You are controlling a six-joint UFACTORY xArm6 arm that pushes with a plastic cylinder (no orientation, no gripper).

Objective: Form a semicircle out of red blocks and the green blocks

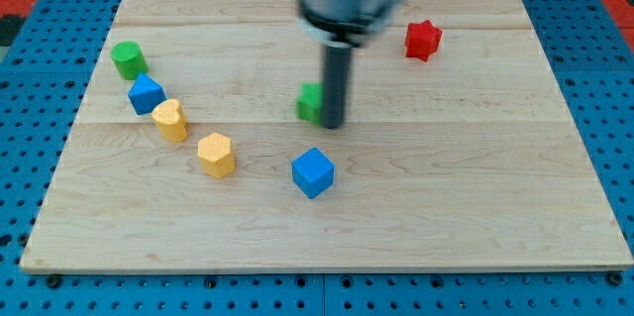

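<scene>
Red star (422, 40) sits toward the board's upper right, at about two o'clock from the board's middle, well apart from every other block. Green block (311, 102) near the middle is half hidden behind my rod, so I cannot make out its shape; it lies at nine o'clock from my tip (333, 124) and appears to touch the rod's side. My tip has no jaws to open or close: it is a plain dark rod standing upright on the wood, its upper part blurred. Green cylinder (128, 59) stands far off at the left edge of the board, at ten o'clock from the middle. From it a curved row runs down toward five o'clock: blue block (147, 93) just beside the cylinder, then yellow block (170, 120) touching or nearly touching the blue one, then a second yellow block (216, 154) a little apart. Blue cube (313, 172) lies at six o'clock from my tip, near it but clear of it. All of this rests on the wooden board (495, 207), which lies on a blue pegboard (20, 138).
</scene>
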